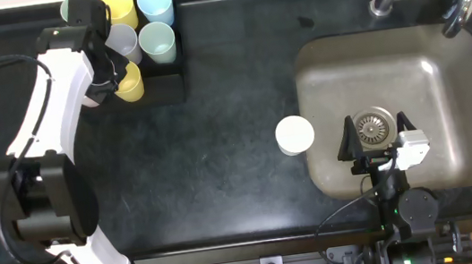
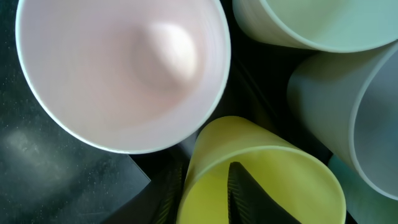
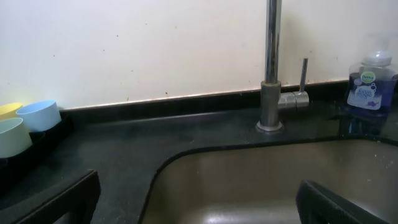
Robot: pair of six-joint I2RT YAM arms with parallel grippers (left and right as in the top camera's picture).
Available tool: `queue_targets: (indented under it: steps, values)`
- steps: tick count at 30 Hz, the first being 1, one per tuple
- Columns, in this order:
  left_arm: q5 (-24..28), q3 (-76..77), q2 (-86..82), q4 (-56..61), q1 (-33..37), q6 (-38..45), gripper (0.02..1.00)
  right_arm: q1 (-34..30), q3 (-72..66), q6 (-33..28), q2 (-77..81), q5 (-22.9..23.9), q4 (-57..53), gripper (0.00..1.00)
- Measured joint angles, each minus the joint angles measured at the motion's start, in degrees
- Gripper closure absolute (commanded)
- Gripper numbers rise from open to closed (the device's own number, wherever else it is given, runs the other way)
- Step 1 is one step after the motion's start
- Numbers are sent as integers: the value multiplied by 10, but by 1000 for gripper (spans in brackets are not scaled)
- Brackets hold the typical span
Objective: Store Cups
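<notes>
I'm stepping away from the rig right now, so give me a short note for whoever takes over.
Left gripper: letting go of a yellow cup at the rack, one finger inside it.
Right gripper: open, holding nothing, over the sink.
Done: other cups stand in the rack.
Left: release the yellow cup, then store the white cup standing on the counter beside the sink.
</notes>
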Motion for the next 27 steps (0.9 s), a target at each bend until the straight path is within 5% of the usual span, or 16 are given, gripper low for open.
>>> queue_targets:
  steps: [4,11,21,27]
  values:
    - [2,0,0,0,0,1,498,0,0,0,0,0,0,3]
    - [4,0,-19,0,0,0,419,0,0,0,0,0,0,3]
    - [5,0,-143,-21,-8,19,29,0,0,0,0,0,0,3]
    - [7,0,-263,-25,-31,96,18,0,0,0,0,0,0,3]
